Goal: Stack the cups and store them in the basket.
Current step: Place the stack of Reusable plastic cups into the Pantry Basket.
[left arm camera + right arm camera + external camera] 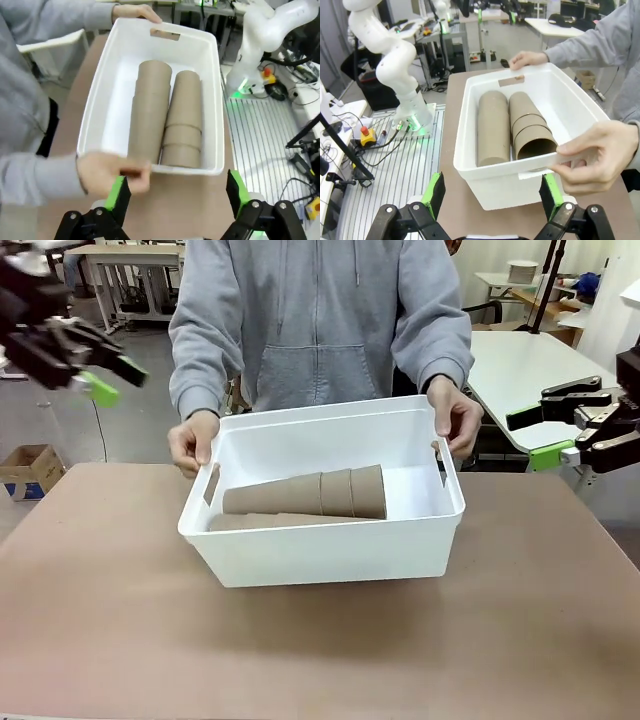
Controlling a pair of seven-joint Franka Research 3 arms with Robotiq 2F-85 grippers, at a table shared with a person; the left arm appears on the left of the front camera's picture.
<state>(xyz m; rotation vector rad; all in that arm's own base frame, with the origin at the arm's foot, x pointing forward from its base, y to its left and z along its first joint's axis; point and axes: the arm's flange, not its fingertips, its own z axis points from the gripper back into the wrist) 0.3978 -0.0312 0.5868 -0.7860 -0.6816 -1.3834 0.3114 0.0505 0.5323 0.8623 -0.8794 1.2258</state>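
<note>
Cups (320, 495) lie nested in two stacks inside the basket (330, 550), which a person's hands (192, 443) hold at both ends, probably to carry it; both grippers' fingers (112, 378) gape empty beside it.

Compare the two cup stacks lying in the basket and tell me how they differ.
In the left wrist view, the right stack shows stepped rims of nested cups along its length, while the left stack shows one smooth side. In the front view, the far stack is in plain sight; the near one is mostly hidden by the wall of the basket. Both are tan, lie on their sides, and lie side by side.
</note>
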